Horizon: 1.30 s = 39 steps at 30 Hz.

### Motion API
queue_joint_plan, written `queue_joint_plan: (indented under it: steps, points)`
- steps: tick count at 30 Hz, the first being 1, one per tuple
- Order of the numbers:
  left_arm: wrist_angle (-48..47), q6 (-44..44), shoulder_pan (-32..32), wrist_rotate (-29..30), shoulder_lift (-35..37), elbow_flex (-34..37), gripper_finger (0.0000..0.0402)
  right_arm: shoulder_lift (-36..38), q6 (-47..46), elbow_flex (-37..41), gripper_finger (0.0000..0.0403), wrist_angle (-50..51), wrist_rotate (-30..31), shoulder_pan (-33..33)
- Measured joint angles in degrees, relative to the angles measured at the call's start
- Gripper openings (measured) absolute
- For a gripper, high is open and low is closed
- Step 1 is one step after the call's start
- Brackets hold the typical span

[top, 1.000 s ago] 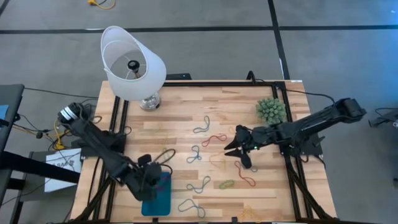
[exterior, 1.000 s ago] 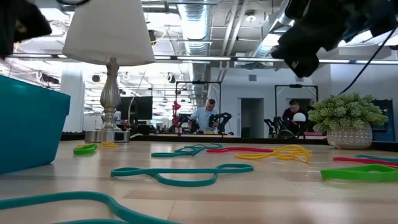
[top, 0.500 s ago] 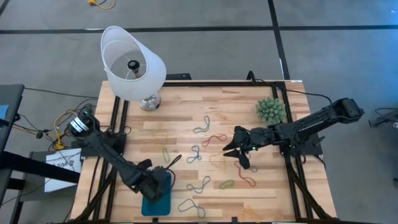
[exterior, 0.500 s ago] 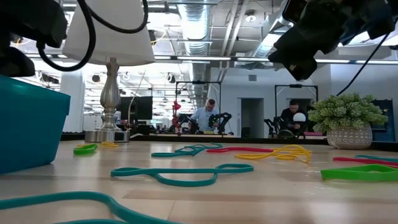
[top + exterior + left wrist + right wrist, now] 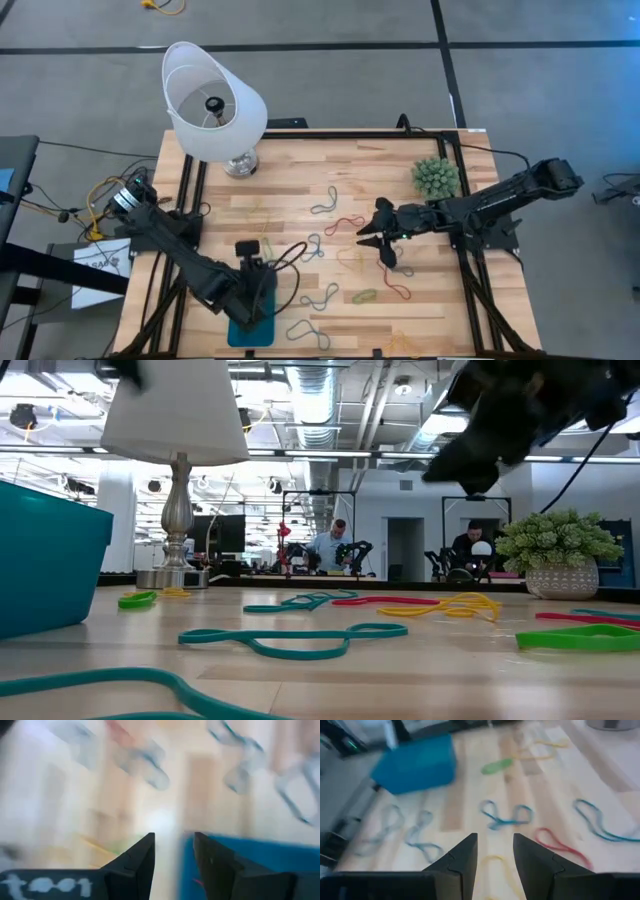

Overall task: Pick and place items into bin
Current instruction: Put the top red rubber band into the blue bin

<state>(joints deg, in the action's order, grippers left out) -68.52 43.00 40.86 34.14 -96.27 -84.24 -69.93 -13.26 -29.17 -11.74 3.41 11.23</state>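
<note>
A light wooden plank table (image 5: 300,190) carries a white lampshade on a silver lamp base (image 5: 213,108) at its far left corner and a spiky green plant ball (image 5: 436,177) near its far right edge. A small teal-blue rectangular bin (image 5: 255,322) sits at the near edge, left of centre. Thin floppy rubber-band loops (image 5: 325,296) in red, green, yellow and grey-blue lie scattered across the middle of the table. The left gripper (image 5: 249,262) hovers just above the bin's far edge, jaws spread and holding nothing. The right gripper (image 5: 381,245) hangs over the bands right of centre, jaws parted and empty. Risk: the loops lie flat and overlap, so closing fingers may slide over one or snag two together.
</note>
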Motion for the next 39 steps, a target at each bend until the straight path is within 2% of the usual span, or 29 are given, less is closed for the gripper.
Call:
queue_joint_plan:
  steps: [3,6,9,15,17,20,25,28,31,35,39]
  points:
    - [-8.70,-1.46,-0.09,8.81,0.07,-6.26,0.0126,-1.48,1.09,-0.12,0.0119,-0.92,0.97,-2.64]
    - [-16.16,-2.01,-0.90,13.03,0.64,-10.67,0.0126,-3.96,1.14,0.09,0.0119,-0.47,1.00,-5.46]
    - [-20.05,-2.34,-1.98,14.16,3.64,-11.94,0.0126,-8.13,1.36,-0.02,0.0119,-0.94,0.97,-7.89]
    - [-17.35,-9.04,-5.75,13.63,14.41,-11.93,0.0126,-16.63,5.29,0.02,0.0119,-3.05,0.76,-10.35]
    - [-13.50,-12.19,-7.74,12.90,18.77,-10.35,0.0126,-19.00,6.63,0.02,0.0119,-6.14,0.73,-10.76]
    - [-2.54,-18.05,-10.97,10.19,25.16,-3.84,0.0126,-21.65,8.66,0.02,0.0119,-10.62,0.70,-11.83]
    - [21.92,-30.37,-15.20,0.35,33.74,14.92,0.0126,-25.45,9.35,-0.10,0.0119,-14.46,0.58,-13.88]
    - [31.11,-34.59,-17.41,-1.90,36.91,24.15,0.0126,-27.90,9.35,-0.86,0.0119,-14.05,0.58,-15.13]
    - [36.38,-35.17,-19.55,-3.78,39.42,29.59,0.0126,-30.39,9.26,-2.20,0.0119,-14.24,0.39,-15.92]
    - [40.70,-36.06,-21.29,-6.63,41.69,33.13,0.0126,-33.45,9.24,-4.43,0.0114,-14.87,0.60,-16.13]
    - [43.31,-38.54,-21.35,-7.10,42.74,33.83,0.0126,-35.34,8.85,-6.31,0.0078,-14.70,-0.39,-16.19]
